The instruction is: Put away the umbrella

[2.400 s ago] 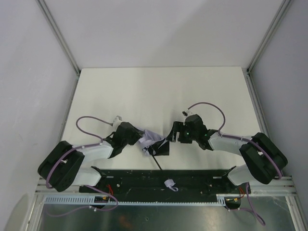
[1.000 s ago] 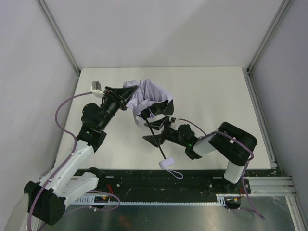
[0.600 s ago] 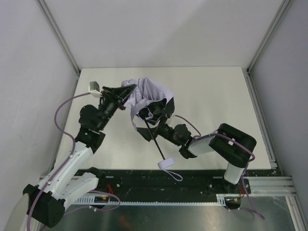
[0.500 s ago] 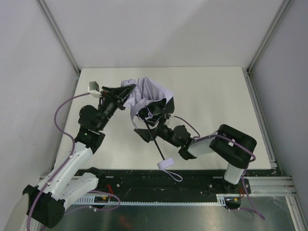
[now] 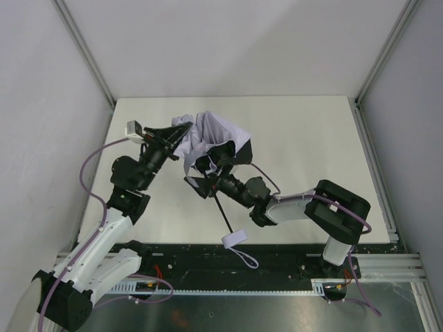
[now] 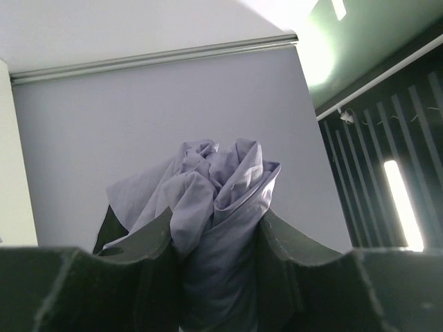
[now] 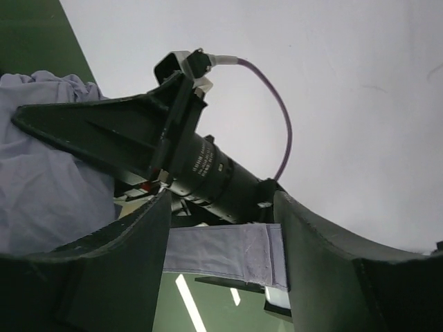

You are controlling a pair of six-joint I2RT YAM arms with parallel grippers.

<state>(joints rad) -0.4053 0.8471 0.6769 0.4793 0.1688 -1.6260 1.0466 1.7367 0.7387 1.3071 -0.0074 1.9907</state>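
My left fingers (image 5: 178, 135) are clamped on the umbrella (image 5: 211, 142). They pinch a bunched fold of its pale lavender canopy (image 6: 216, 200), and in my left wrist view that fabric fills the gap between them and bulges up above the tips. From above, the grip is on the canopy's 9 o'clock side.

The canopy is crumpled rather than spread. It sits a little toward 11 o'clock from the middle of the desk (image 5: 311, 138).

The thin black shaft (image 5: 220, 207) slants out from under the canopy toward 6 o'clock. It ends at the small lavender handle (image 5: 233, 238), right at the desk's near edge. The wrist loop (image 5: 247, 259) trails past the handle over the black base rail (image 5: 291, 259). I cannot tell whether the handle rests on the surface.

My right fingers (image 5: 205, 175) reach in from 4 o'clock and sit at the canopy's 6 o'clock underside, where the shaft enters the fabric. They stand wide apart.

In my right wrist view a flat lavender strap (image 7: 221, 250) runs across that gap. I cannot tell whether either finger touches it. In the same view the canopy bulks at 9 o'clock, and my other arm's dark fingers cross above the strap.
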